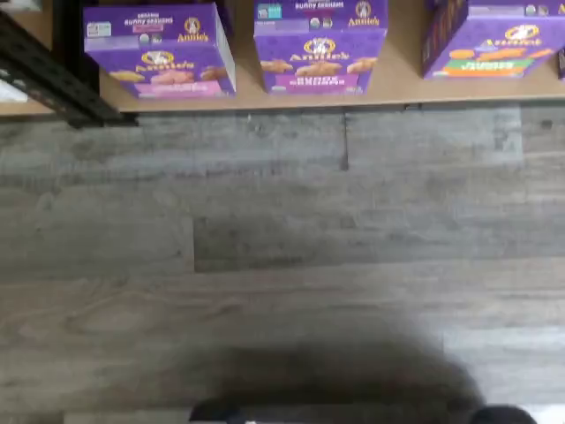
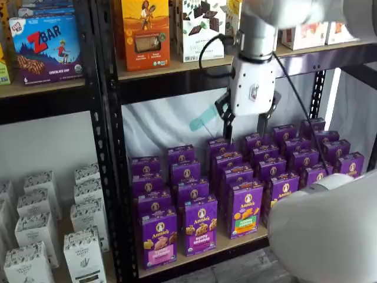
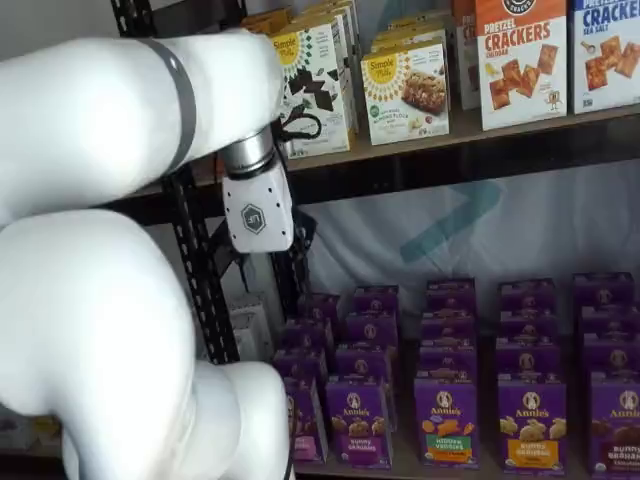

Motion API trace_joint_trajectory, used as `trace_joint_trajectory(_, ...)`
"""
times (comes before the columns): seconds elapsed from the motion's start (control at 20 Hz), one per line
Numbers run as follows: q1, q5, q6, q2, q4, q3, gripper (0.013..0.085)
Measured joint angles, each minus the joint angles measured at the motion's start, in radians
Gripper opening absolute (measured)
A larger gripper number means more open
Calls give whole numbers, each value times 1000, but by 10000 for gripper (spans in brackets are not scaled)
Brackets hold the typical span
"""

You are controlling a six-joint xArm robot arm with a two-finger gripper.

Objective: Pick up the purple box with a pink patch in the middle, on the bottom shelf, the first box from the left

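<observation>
The purple box (image 2: 159, 239) with a pink band stands upright at the front left of the bottom shelf (image 2: 203, 256), beside a purple-band box (image 2: 200, 226) and a green-orange one (image 2: 246, 210). In the wrist view it (image 1: 161, 51) stands at the board's edge (image 1: 265, 99). In a shelf view it (image 3: 304, 421) is partly hidden by the arm. My gripper (image 2: 244, 125) hangs open and empty above the floor in front of the shelf, higher than the pink-band box and to its right. It also shows in a shelf view (image 3: 262, 258), white body with dark fingers.
A black rack post (image 2: 110, 153) stands just left of the purple box. White cartons (image 2: 36, 236) fill the neighbouring bay. The higher board holds orange and white boxes (image 2: 145, 32). The arm's white links (image 3: 100, 300) fill the foreground. Grey wood floor (image 1: 282, 265) lies before the shelf.
</observation>
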Motion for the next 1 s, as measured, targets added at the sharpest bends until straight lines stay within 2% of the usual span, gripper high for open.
trace_joint_trajectory(0.4, -3, -219, -1, 75, -10, 129, 850)
trace_joint_trajectory(0.75, -10, -387, 9, 167, -41, 202, 850)
trace_joint_trajectory(1.0, -17, -460, 2, 287, -39, 206, 850)
